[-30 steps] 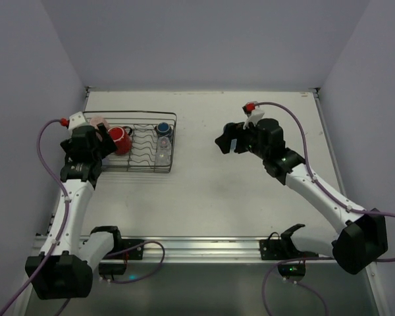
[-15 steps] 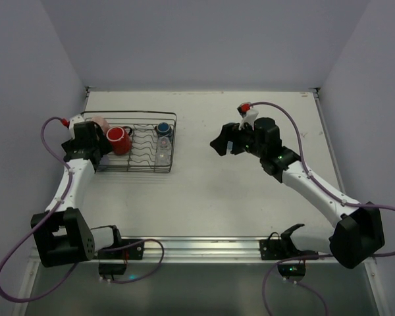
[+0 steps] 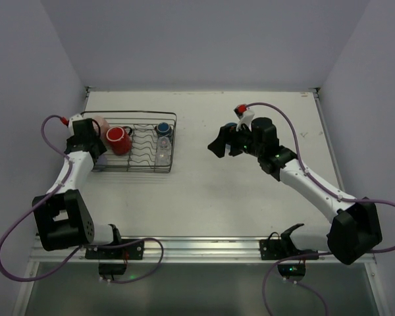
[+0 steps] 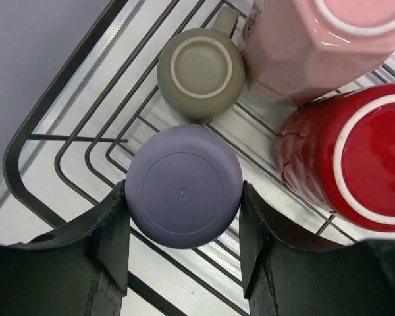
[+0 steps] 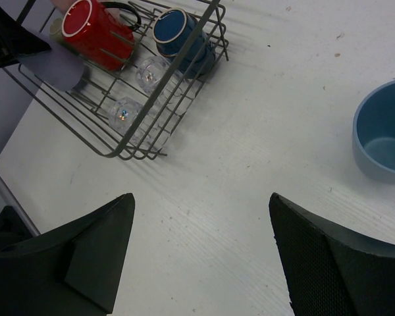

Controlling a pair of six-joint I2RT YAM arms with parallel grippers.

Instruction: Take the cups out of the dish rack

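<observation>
At the 9 o'clock end of the dish rack (image 3: 135,112), which sits toward 10 o'clock on the table (image 3: 217,197), we find the left gripper (image 4: 184,224) straddling the tall lavender tumbler (image 4: 183,195). The tumbler stands bottom-up on the wires, one jaw at its 9 o'clock side and the other at 3 o'clock. Both lie right against its wall, but we cannot tell whether they squeeze it. From the tumbler, the small olive-brown mug (image 4: 201,72) lies at 12 o'clock, the pale pink cup (image 4: 316,46) at 1 o'clock and the red handled mug (image 4: 349,158) at 3 o'clock.

Well apart from the rack, toward 3 o'clock, the right gripper (image 5: 201,197) hangs over bare table with jaws spread wide, holding nothing. We see a light blue cup (image 5: 382,138) upright on the table at its 2 o'clock, and a dark blue cup (image 5: 181,33) in the rack's 3 o'clock end.
</observation>
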